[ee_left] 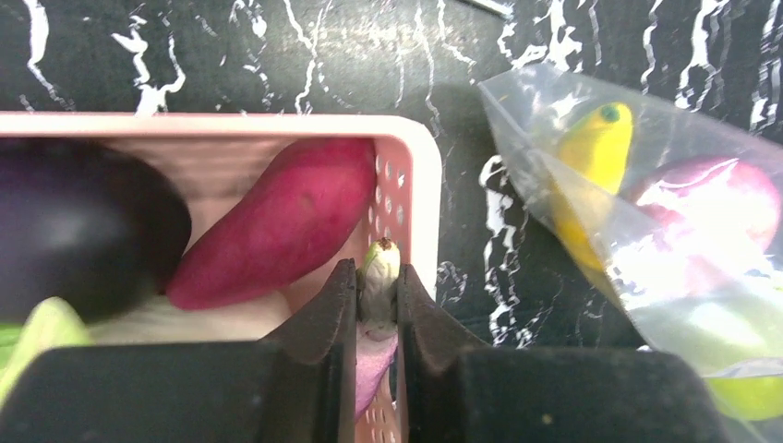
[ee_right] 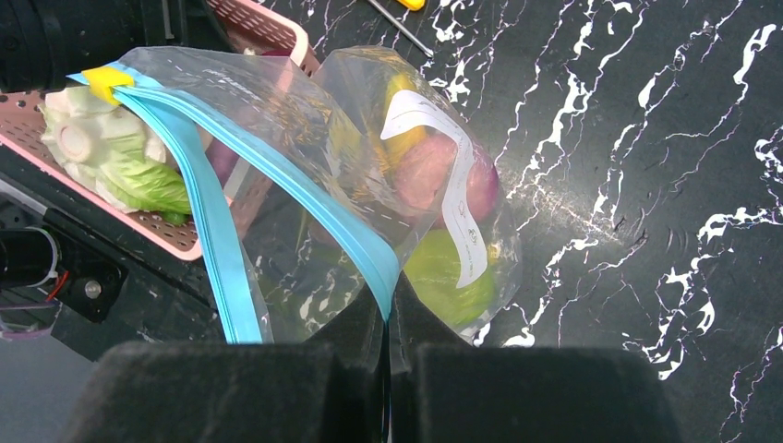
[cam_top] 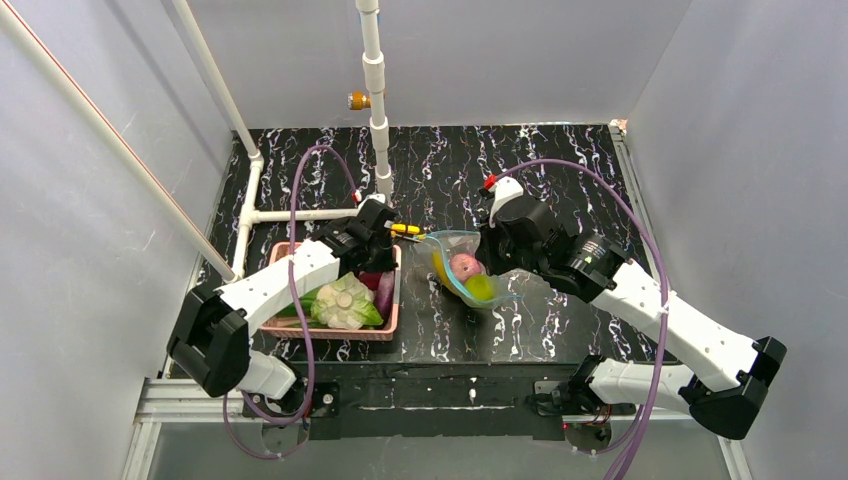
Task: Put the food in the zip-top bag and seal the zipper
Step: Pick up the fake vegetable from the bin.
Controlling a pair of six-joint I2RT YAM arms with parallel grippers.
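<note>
Gripping the bag [ee_right: 277, 120] by its zipper [ee_right: 355, 242] in right jaws, a stem [ee_left: 379, 277] in left jaws; three pieces [cam_top: 465, 268] bagged, rest in basket [ee_left: 411, 185] and sealing remain

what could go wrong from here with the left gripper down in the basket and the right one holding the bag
1. The left gripper pinches only a thin pale stem, so the piece might slip free on lifting.
2. That grip sits beside the wall of the pink basket; a finger could snag it and drag the basket along.
3. The right gripper holds the zip-top bag at one spot on the zipper, so the mouth may sag shut.
</note>
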